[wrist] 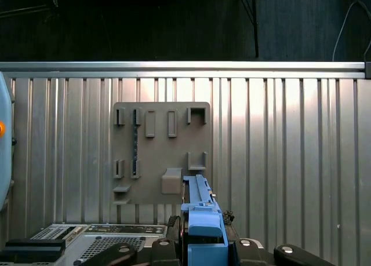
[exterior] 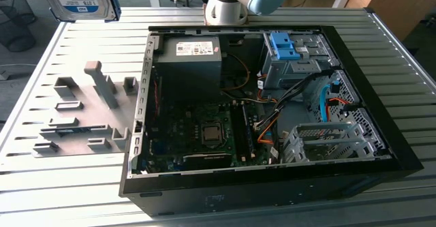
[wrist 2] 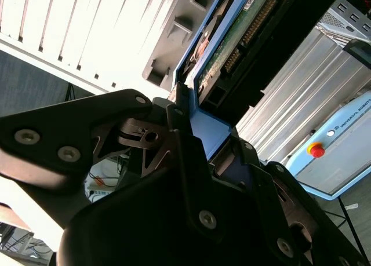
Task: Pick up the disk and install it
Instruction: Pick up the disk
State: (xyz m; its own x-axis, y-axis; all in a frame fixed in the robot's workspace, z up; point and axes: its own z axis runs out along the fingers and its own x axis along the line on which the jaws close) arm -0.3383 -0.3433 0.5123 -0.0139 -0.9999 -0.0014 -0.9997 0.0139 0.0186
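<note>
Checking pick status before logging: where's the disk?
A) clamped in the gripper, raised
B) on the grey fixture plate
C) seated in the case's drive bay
A: the exterior view shows the disk raised at its upper left, and in the second wrist view the gripper clamps it.

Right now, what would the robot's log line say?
pincer: shut on disk | disk: held aloft, not installed | computer case: open

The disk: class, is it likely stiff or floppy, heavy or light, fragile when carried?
The disk is probably stiff and heavy for its size: a flat metal body. Its exposed circuit board suggests fragility, and the smooth blue rail in the tool might slip.
</note>
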